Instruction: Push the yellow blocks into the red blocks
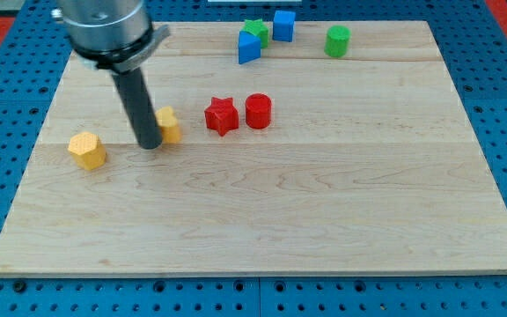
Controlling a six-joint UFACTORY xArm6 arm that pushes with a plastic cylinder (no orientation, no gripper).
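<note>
The tip (150,143) touches one yellow block (169,125) just to its right, with the red star (222,115) and red cylinder (258,112) farther right. The first push looks underway; it calls for sliding right. The yellow hexagon (87,151) waits left of the tip, which has no jaws.

Two yellow blocks and two red blocks are seen on a pale wooden board. A yellow hexagonal block (87,150) lies near the view's left edge of the board, apart from the others. A second yellow block (170,125), its shape partly hidden, is placed to its right. Further right, a red star-shaped block (221,115) and a red cylinder (258,111) are set side by side, almost touching, with a small gap left before the nearer yellow block.
</note>
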